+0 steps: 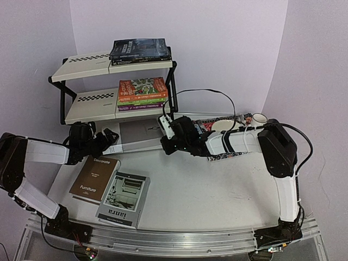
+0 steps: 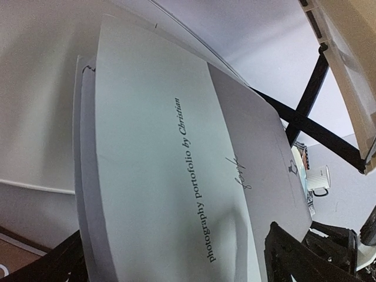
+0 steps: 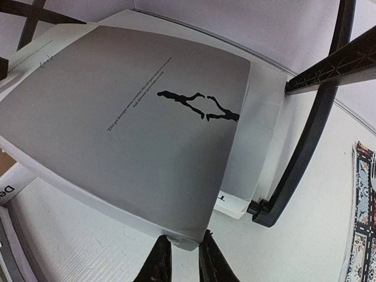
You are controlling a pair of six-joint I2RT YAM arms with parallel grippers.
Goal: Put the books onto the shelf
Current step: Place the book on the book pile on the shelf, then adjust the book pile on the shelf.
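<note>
The right gripper (image 3: 184,245) is pinched onto a corner of the grey book (image 3: 135,123), which lies over a white book (image 3: 263,123) on the table (image 1: 206,185), beneath the lower tier of the shelf (image 1: 87,100). The left gripper (image 2: 173,247) stands wide open at the grey book's opposite end, a finger on either side. A colourful stack (image 1: 142,91) sits on the lower tier and dark books (image 1: 140,49) on the top one.

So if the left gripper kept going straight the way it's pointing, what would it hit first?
The grey portfolio book: its near edge sits inside the open left gripper. Behind that, probably the shelf frame, though depth is unclear.
</note>
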